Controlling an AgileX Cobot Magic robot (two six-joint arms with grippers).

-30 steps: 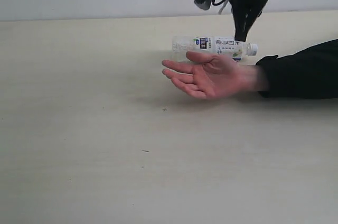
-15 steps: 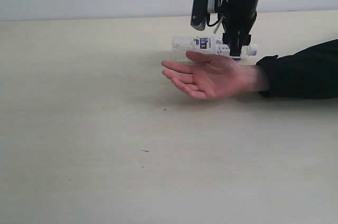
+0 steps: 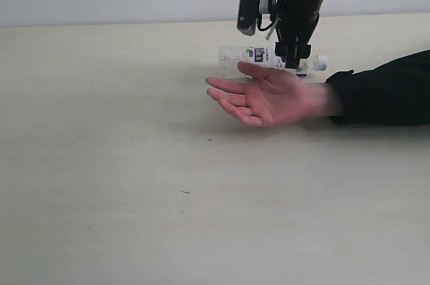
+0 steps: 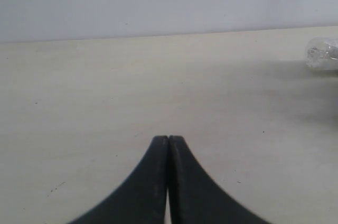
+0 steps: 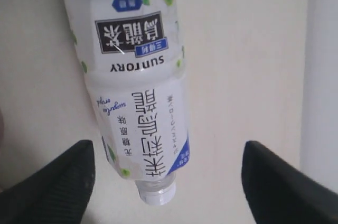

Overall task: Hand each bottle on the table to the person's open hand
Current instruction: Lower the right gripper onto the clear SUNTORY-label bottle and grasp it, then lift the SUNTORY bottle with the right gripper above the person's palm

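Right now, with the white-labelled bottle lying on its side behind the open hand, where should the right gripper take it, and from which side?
Take the bottle across its labelled middle, coming straight down from above. It lies flat on the table, so its round sides are free, and the open right gripper hangs over it with one finger on each side.

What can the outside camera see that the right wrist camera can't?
Only the exterior view shows the person's open hand, palm up, and the black sleeve. Only the right wrist view shows the label close enough to read its writing. It also shows the right gripper open, with its fingers apart on either side of the bottle and not touching it. Both views show that bottle lying on its side, its white cap and the pale table.
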